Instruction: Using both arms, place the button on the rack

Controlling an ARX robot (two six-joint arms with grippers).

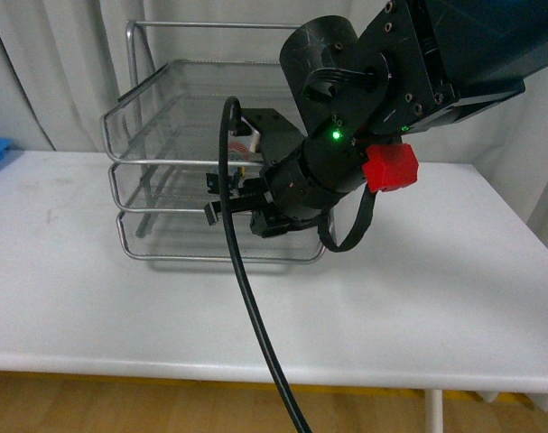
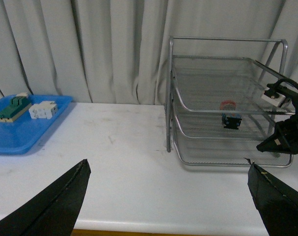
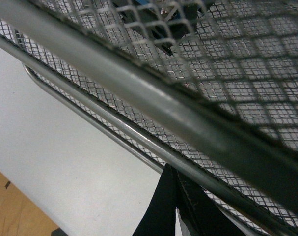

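The button (image 2: 231, 115) sat on the middle tier of the rack (image 2: 169, 98), red cap tipped toward the far curtain and its blue-and-black body nearer, so its long axis seemed to run near to far. The right gripper (image 1: 227, 209) sat at the rack's open near edge, and I judged a careless pull-out could snag the wire rim and drag the rack across the desk (image 1: 418, 298). Its fingers (image 3: 163, 211) looked together and empty; the left gripper (image 2: 168, 196) hung spread wide, well apart from the rack.

Probably a lab, white table (image 1: 454, 298), curtain backdrop (image 2: 114, 49)
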